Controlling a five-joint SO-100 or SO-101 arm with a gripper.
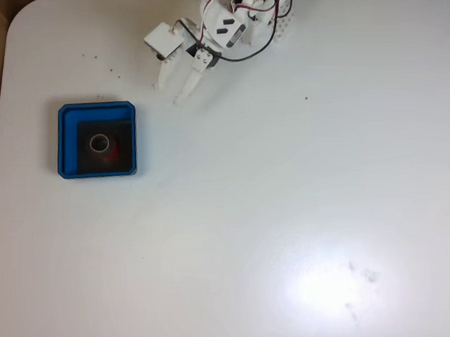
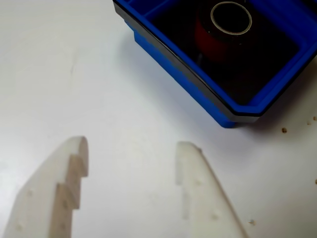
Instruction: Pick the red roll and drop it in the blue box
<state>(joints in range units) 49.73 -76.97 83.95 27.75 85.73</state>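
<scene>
Wrist view: the red roll (image 2: pixel 223 30) is seen standing on the black floor inside the blue box (image 2: pixel 198 89), so the drop is judged done. The gripper (image 2: pixel 133 148) is partly open and empty above bare table, near the box. Fixed view: the box is placed at the left, apart from the arm at the far edge; nothing appears left to do.

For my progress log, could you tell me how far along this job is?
Done: the red roll sits upright on the black floor of the blue box. In hand: nothing; the gripper is open and empty over bare table beside the box. Left: nothing apparent.
</scene>
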